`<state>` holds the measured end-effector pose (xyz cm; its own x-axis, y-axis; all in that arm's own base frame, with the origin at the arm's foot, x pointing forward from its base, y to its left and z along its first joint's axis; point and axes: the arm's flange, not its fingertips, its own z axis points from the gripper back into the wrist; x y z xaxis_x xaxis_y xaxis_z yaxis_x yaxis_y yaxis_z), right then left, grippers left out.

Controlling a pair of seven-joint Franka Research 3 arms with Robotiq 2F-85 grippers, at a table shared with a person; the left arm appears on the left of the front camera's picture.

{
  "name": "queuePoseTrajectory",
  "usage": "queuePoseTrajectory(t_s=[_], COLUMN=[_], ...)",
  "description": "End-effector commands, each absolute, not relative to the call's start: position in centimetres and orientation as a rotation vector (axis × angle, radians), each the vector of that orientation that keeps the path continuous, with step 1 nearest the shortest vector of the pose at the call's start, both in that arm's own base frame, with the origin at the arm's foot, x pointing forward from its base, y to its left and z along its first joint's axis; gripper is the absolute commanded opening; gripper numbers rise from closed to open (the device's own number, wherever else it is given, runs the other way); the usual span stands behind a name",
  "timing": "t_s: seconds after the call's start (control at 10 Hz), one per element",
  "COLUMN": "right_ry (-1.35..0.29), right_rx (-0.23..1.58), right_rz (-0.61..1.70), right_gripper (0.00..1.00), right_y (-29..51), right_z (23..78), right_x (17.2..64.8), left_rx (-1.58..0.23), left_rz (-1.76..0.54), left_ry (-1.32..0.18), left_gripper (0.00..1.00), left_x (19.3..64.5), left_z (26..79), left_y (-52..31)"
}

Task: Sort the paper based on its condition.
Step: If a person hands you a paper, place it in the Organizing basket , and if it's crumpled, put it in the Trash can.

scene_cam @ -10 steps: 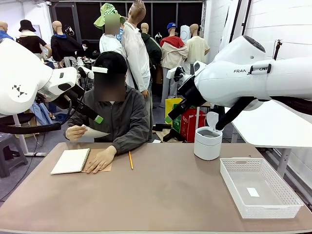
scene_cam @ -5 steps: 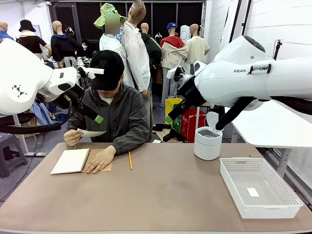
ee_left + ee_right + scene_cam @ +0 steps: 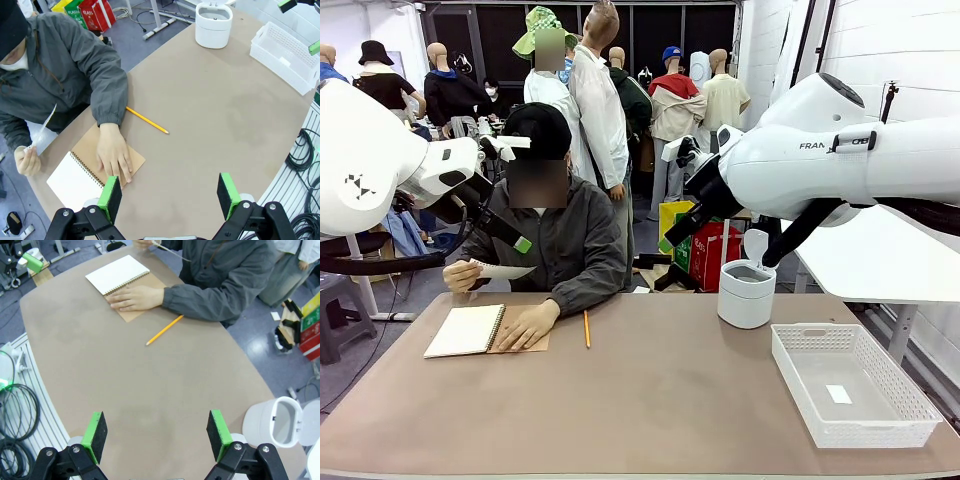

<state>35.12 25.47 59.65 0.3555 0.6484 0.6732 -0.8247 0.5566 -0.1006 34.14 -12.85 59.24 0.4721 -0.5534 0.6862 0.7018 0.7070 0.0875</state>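
I judge sorting not yet begun: both my left hand point(image 3: 170, 196) and right hand point(image 3: 157, 435) hang released above the worktop point(image 3: 660, 400) while the person holds the paper point(image 3: 503, 270) at ten o'clock, so next I must receive it.

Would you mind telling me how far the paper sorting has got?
Barely begun. The person holds one loose sheet off the table, the other hand on the notebook. Both pincers, left and right, hang open. The basket holds just a small slip; sorting remains.
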Motion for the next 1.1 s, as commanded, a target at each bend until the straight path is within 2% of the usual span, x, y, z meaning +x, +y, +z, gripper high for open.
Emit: queuePoseTrajectory(t_s=[0.0,1.0], right_ry=[-0.731,-0.731], right_rx=[0.263,0.263], right_rz=[0.960,0.960], right_gripper=[1.00,1.00], right_y=[25.55,25.55], right_z=[59.69,59.69], right_x=[35.07,35.07], left_rx=[-0.224,-0.224], left_rz=[-0.775,-0.775], left_ry=[-0.750,-0.750], left_gripper=[1.00,1.00], left_x=[34.24,34.24], left_z=[59.36,59.36], left_y=[-12.72,-12.72])
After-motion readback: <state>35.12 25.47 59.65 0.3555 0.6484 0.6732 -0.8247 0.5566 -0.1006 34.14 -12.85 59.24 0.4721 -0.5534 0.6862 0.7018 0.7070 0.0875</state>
